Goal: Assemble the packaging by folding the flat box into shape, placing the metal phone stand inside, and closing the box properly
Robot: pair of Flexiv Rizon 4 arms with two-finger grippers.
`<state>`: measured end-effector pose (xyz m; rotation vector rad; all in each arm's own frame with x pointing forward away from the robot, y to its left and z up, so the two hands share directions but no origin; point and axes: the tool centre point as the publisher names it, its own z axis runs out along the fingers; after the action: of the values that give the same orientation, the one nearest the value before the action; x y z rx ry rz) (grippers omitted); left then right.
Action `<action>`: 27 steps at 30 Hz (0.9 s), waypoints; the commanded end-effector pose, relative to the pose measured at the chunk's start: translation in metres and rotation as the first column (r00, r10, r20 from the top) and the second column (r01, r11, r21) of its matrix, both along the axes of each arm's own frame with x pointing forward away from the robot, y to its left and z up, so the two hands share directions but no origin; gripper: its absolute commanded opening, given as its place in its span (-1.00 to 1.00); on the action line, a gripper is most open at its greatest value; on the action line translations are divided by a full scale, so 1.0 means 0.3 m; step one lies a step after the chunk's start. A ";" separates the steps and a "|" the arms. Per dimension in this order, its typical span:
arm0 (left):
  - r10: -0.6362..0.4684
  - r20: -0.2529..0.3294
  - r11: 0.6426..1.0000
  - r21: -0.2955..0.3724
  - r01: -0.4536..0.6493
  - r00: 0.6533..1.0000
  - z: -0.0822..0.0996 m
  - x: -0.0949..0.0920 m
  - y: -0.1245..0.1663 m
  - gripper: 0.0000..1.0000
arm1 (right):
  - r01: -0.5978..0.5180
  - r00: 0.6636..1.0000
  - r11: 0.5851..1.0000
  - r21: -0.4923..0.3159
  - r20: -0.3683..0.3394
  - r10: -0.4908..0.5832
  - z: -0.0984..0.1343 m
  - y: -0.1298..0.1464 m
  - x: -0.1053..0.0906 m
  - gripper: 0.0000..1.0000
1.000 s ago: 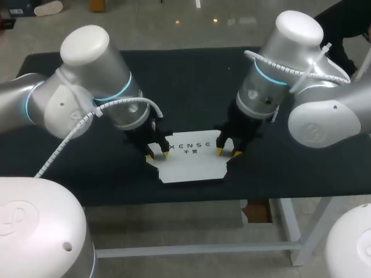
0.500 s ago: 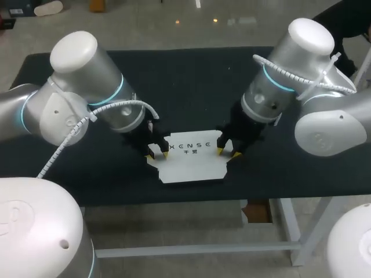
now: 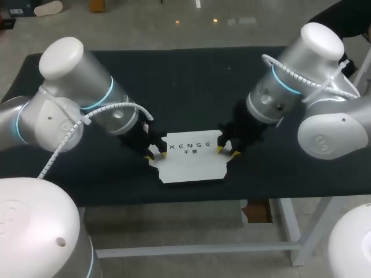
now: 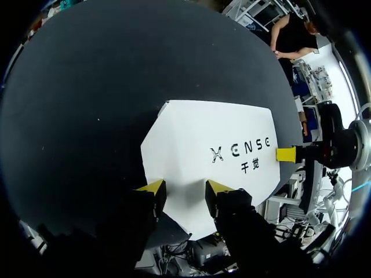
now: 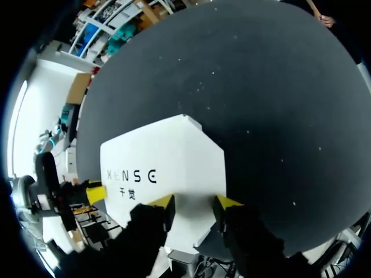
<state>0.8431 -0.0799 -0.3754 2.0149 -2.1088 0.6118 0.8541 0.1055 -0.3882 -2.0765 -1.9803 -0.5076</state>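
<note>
Head view: box (image 3: 191, 157) already folded

It lies on the table (image 3: 191, 75), toward my side. Left claw (image 3: 156, 154) and right claw (image 3: 227, 152), both released, rest at its opposite ends. No phone stand visible. Only finishing the closing remains, I judge.

White printed box (image 3: 191, 163), folded, near table (image 3: 191, 81) front edge
</note>
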 end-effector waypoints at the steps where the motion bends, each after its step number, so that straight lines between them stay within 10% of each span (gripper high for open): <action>1: -0.011 0.006 1.000 -0.026 0.012 1.000 -0.025 0.002 -0.003 -0.03 | -0.006 1.000 1.000 0.017 0.000 0.006 -0.011 -0.001 0.005 -0.07; 27: -0.045 -0.021 0.985 -0.168 0.041 0.999 -0.024 0.006 -0.055 -0.06 | -0.030 0.999 0.990 0.137 0.017 0.027 -0.016 0.056 0.001 -0.09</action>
<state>0.8441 -0.0900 -0.3776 1.8859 -2.0144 0.7201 0.8527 0.1174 -0.3898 -1.9812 -1.9267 -0.6433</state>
